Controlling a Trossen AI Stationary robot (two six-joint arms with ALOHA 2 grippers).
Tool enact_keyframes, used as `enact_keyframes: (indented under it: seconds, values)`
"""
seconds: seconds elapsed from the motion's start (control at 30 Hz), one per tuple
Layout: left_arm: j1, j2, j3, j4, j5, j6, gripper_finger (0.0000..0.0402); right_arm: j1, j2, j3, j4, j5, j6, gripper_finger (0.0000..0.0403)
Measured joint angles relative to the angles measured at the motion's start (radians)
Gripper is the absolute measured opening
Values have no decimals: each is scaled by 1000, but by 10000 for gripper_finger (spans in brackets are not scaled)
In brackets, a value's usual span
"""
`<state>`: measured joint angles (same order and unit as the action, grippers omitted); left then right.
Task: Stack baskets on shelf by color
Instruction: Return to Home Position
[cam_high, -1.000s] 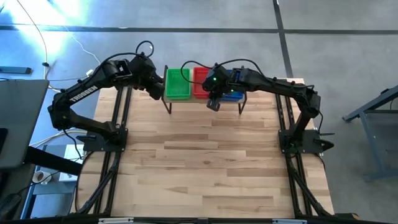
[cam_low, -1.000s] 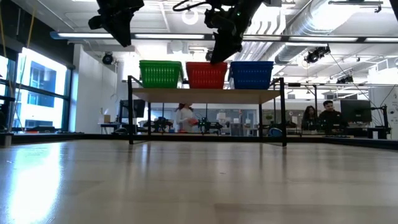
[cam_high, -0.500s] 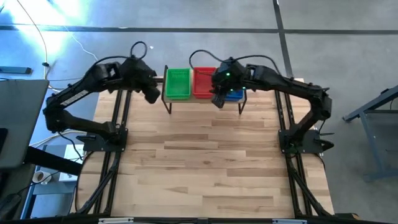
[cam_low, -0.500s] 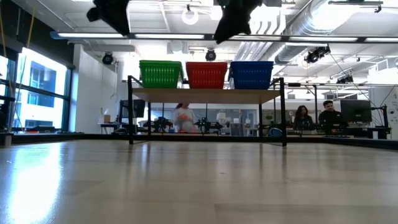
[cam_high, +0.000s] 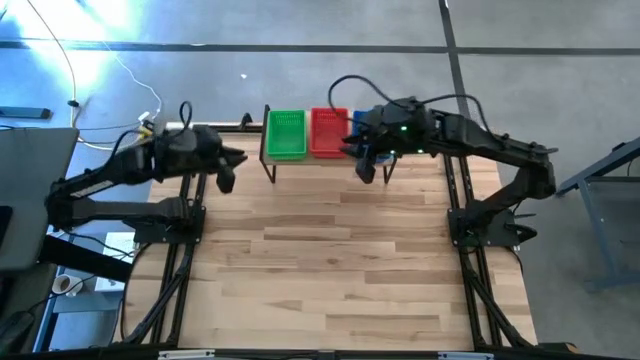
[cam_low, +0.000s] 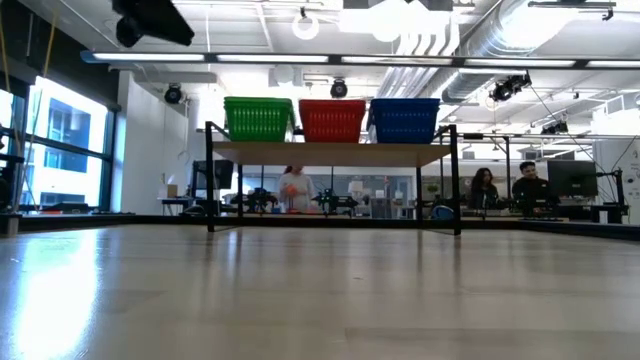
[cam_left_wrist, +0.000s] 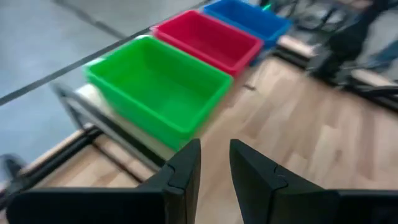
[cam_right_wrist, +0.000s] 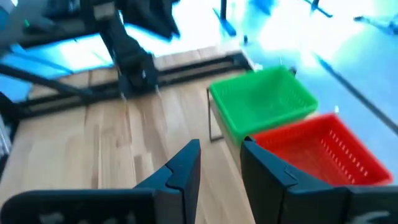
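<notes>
On the narrow wooden shelf (cam_low: 330, 152) at the table's far edge stand a green basket (cam_low: 258, 118), a red basket (cam_low: 332, 119) and a blue basket (cam_low: 404, 119) in a row, each resting by its bottom on the plank. From above, the green basket (cam_high: 286, 134) and the red basket (cam_high: 329, 132) show, while my right arm covers most of the blue one. My left gripper (cam_high: 225, 178) hangs left of the shelf, open and empty. My right gripper (cam_high: 365, 170) hangs just in front of the shelf's right part, open and empty.
The wide wooden tabletop (cam_high: 340, 260) stretches from the shelf to the near edge. Black arm frames (cam_high: 185, 215) run along both sides. In the room behind the table, people sit at desks (cam_low: 520, 190).
My left gripper has drawn back from the green basket a little toward the table's near edge. My right gripper has risen out of the low view and moved right, from before the red basket to before the blue one. The baskets have stayed put.
</notes>
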<state>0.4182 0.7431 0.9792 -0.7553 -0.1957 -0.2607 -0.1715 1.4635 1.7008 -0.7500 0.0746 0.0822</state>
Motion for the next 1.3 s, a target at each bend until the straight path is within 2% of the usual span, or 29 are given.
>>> enact_keyframes:
  seconds: [0.37, 0.6, 0.8, 0.97, 1.17, 1.3]
  values:
    - [-69, -353, -466, 339, 136, 6, 76, 2, -108, 0, 70, 50, 45, 101]
    - [-113, -573, -680, 456, 143, -22, 76, 2, -186, 0, 74, 55, 94, 101]
    - [-137, -711, -852, 631, 140, -24, 76, 2, -252, -9, 54, 56, 93, 101]
    - [-139, -739, -970, 766, 132, -74, 76, 2, -383, -177, 82, 63, 116, 101]
    - [-138, -717, -966, 770, 126, -44, 76, 2, -623, -502, 312, 60, 103, 101]
    - [-138, -706, -966, 773, 113, -33, 76, 2, -785, -680, 369, 49, 93, 101]
